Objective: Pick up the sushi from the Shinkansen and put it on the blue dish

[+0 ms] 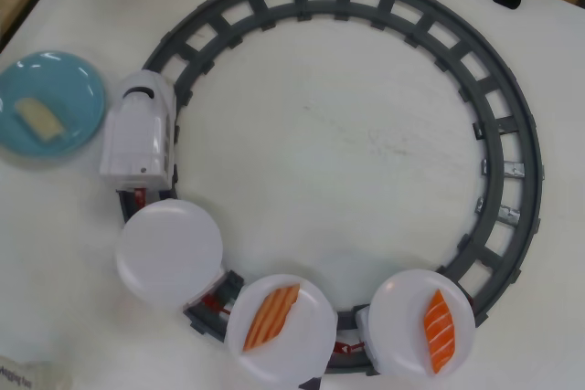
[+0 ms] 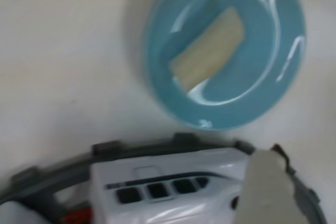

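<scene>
The sushi (image 1: 38,120) lies flat in the blue dish (image 1: 82,79), a pale cream block set slantwise near the dish's middle; my wrist view shows it the same way (image 2: 209,49), resting on the glossy floor of the dish (image 2: 283,72).

Of my gripper I see only one pale, blunt finger (image 2: 270,190) coming in at the lower right of the wrist view, in front of the Shinkansen (image 2: 168,192). It touches nothing that I can make out, and I cannot tell how far my jaws are parted. My arm barely appears in the overhead view.

The Shinkansen's nose car (image 1: 139,134) stands on the dark grey track (image 1: 512,134) just beside the dish, at the left of the overhead view. Behind it the coupled cars curve along the bottom of the ring, each topped by a round white plate: the first plate (image 1: 169,251) is bare, the second (image 1: 302,340) carries an orange, white-striped salmon piece (image 1: 271,316), and the third (image 1: 402,317) carries another salmon piece (image 1: 440,331).

At the bottom left corner a label's edge (image 1: 23,376) shows, its writing too small to read.
</scene>
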`<state>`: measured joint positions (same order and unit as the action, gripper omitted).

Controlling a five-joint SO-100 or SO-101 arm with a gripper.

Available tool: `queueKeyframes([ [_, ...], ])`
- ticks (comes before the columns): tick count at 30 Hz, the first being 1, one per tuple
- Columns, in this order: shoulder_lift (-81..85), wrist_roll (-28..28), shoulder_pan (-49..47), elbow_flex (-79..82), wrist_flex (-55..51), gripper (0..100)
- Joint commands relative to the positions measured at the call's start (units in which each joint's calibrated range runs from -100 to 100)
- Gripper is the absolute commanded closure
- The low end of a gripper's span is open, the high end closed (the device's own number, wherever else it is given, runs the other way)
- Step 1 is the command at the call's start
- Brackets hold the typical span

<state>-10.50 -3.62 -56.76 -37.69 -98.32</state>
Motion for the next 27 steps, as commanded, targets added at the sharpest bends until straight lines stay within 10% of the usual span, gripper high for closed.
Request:
queueKeyframes([
  [1, 13.03, -0.46, 0.25, 12.99, 2.23, 74],
  [18, 61.89, -0.25, -3.89, 92.61, 48.94, 74],
  [27, 75.00, 0.01, -8.55, 103.16, 53.10, 74],
])
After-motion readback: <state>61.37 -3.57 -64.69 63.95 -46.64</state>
